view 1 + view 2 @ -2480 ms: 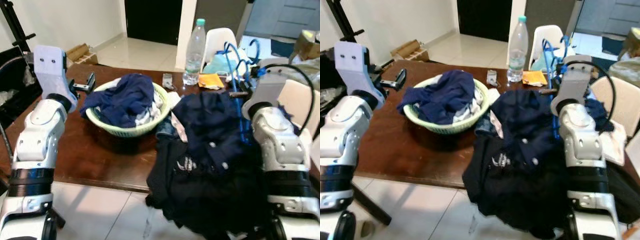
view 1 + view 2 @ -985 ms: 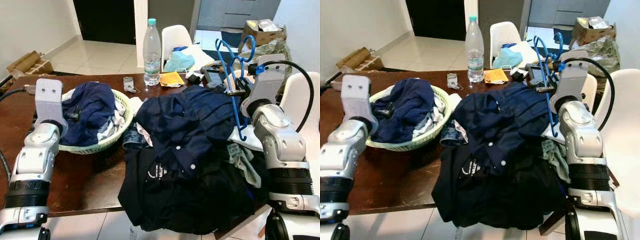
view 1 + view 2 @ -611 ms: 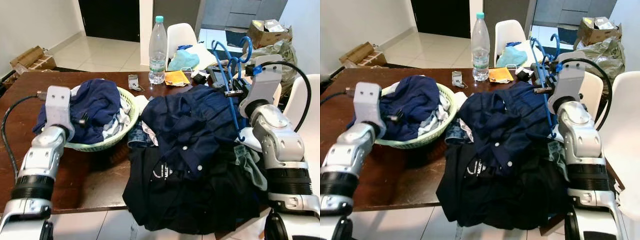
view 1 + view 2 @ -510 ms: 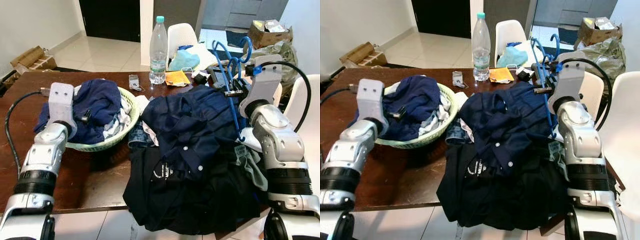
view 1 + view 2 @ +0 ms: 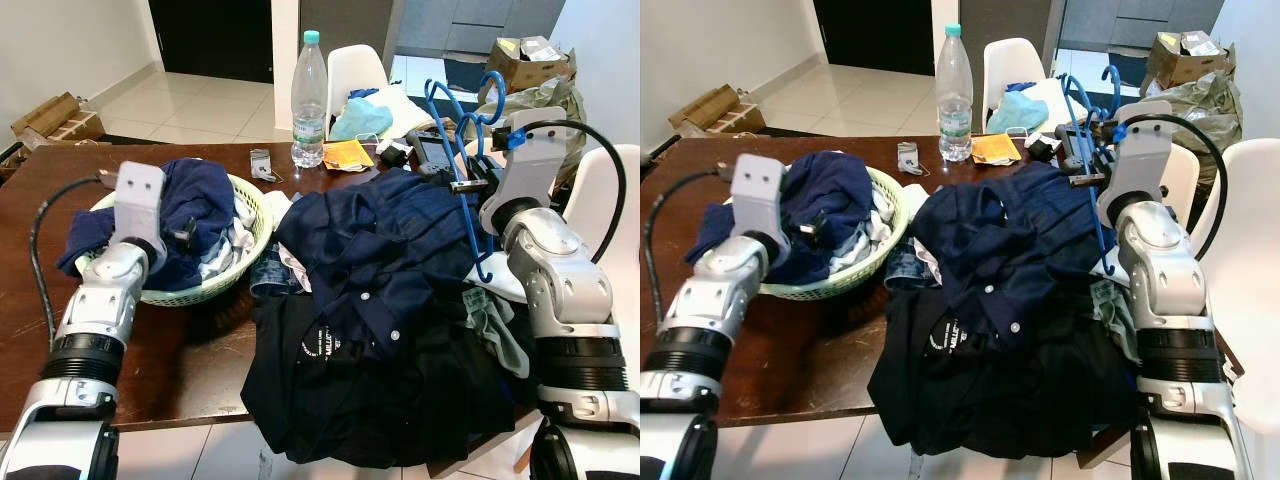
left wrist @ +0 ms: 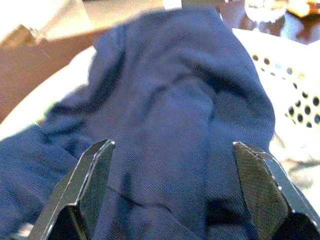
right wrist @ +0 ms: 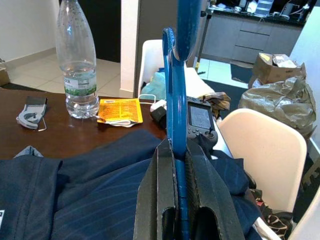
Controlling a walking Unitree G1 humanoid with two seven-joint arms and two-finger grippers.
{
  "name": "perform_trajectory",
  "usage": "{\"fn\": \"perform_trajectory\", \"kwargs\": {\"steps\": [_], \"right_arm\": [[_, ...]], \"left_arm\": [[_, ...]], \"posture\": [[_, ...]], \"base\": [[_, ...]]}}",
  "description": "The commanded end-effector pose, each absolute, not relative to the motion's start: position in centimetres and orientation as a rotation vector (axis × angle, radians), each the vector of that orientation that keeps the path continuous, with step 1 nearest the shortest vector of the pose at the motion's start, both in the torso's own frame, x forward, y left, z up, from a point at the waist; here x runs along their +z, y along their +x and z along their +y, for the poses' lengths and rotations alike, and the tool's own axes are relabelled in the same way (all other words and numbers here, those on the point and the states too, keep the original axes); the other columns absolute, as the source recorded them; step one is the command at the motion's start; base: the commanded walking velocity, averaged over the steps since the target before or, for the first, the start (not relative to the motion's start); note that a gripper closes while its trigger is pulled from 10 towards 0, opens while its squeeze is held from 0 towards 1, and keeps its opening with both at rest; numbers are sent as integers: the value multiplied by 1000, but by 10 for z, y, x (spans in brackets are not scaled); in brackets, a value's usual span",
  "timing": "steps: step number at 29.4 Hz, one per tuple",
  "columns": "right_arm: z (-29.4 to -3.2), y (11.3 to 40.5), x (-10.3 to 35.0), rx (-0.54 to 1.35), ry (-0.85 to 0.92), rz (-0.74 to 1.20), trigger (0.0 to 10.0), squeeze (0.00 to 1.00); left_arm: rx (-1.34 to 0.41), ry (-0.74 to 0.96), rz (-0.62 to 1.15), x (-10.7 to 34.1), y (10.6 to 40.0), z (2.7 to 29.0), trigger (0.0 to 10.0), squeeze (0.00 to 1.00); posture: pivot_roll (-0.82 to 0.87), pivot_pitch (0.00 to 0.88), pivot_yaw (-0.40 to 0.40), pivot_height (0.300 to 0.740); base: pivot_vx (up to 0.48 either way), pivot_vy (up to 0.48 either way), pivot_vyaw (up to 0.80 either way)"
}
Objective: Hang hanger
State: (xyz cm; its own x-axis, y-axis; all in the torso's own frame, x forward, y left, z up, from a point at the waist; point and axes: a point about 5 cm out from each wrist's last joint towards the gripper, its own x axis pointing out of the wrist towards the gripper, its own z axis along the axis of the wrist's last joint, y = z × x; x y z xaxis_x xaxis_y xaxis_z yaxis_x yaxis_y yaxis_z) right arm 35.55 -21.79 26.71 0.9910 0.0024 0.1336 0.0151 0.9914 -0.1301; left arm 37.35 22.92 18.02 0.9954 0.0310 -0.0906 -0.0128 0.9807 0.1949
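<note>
Cluttered brown counter point(image 5: 200, 340). Right tool point(image 7: 176, 165) clamped on blue hanger point(image 5: 462, 150), carrying stage; left tool point(image 6: 170, 190) spread over basket laundry point(image 5: 190, 205). Next: grasp navy garment.

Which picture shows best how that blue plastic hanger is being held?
The right wrist view: the right gripper is shut on the blue plastic hanger. Both eye views show its hooks and frame from afar.

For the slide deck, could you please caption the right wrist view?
Right gripper clamps blue hanger above navy shirt, water bottle behind.
</note>
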Motion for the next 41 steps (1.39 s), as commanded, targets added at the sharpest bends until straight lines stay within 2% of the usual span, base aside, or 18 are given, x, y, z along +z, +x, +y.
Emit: {"fn": "perform_trajectory", "kwargs": {"steps": [1, 4, 5, 6, 7, 8, 10, 19, 21, 22, 24, 25, 28, 29, 30, 31, 38, 41], "right_arm": [[-220, 353, 271, -11, -150, -143, 10000, 0], [-220, 353, 271, -11, -150, -143, 10000, 0], [-221, 353, 272, -12, -150, -143, 10000, 0], [-221, 353, 272, -13, -151, -142, 10000, 0], [-221, 353, 272, -13, -151, -142, 10000, 0], [-222, 353, 272, -14, -151, -143, 10000, 0], [-222, 353, 273, -15, -151, -142, 10000, 0], [-222, 353, 273, -16, -148, -142, 10000, 0], [-222, 353, 272, -18, -145, -142, 10000, 0], [-222, 353, 272, -21, -143, -142, 10000, 0], [-222, 353, 272, -21, -143, -142, 10000, 0], [-222, 354, 271, -23, -139, -142, 10000, 0], [-222, 354, 271, -23, -139, -142, 10000, 0], [-222, 354, 271, -25, -135, -143, 10000, 0], [-222, 354, 271, -25, -135, -143, 10000, 0], [-222, 354, 271, -27, -131, -145, 10000, 0], [-224, 353, 271, -33, -127, -148, 10000, 0], [-226, 354, 272, -42, -123, -153, 10000, 0]], "left_arm": [[-7, 206, 131, 170, 373, 226, 4314, 0], [-7, 206, 131, 170, 373, 226, 4314, 0], [-14, 211, 142, 168, 374, 226, 3882, 0], [-1, 215, 160, 166, 374, 228, 1922, 0], [-1, 215, 160, 166, 374, 228, 1922, 0], [13, 218, 171, 164, 374, 231, 314, 0], [28, 219, 173, 164, 374, 234, 0, 0], [51, 210, 81, 189, 378, 241, 0, 0], [25, 181, -14, 215, 381, 237, 0, 0], [-36, 150, -163, 255, 383, 229, 0, 0], [-36, 150, -163, 255, 383, 229, 0, 0], [-147, 146, -308, 296, 379, 213, 0, 0], [-147, 146, -308, 296, 379, 213, 0, 0], [-274, 145, -425, 329, 372, 191, 0, 0], [-274, 145, -425, 329, 372, 191, 0, 0], [-396, 135, -509, 349, 363, 170, 0, 0], [-533, 93, -588, 368, 351, 146, 0, 0], [-672, -10, -624, 379, 341, 132, 0, 0]], "posture": [[79, 103, -36, 740], [79, 103, -36, 740], [79, 103, -36, 740], [77, 103, -37, 740], [77, 103, -37, 740], [77, 103, -37, 740], [77, 103, -37, 740], [84, 99, -35, 740], [85, 99, -34, 740], [90, 98, -32, 740], [90, 98, -32, 740], [102, 95, -28, 740], [102, 95, -28, 740], [101, 90, -22, 740], [101, 90, -22, 740], [100, 87, -20, 740], [100, 82, -19, 740], [105, 77, -17, 740]], "base": [[0, 0, 0], [0, 0, 0], [0, 0, 0], [0, 0, 0], [0, 0, 0], [0, 0, 0], [0, 0, 0], [0, 0, 0], [0, 0, 0], [0, 0, 0], [0, 0, 0], [0, 0, 0], [0, 0, 0], [0, 0, 0], [0, 0, 0], [0, 0, 0], [0, 0, 0], [0, 0, 0]]}}
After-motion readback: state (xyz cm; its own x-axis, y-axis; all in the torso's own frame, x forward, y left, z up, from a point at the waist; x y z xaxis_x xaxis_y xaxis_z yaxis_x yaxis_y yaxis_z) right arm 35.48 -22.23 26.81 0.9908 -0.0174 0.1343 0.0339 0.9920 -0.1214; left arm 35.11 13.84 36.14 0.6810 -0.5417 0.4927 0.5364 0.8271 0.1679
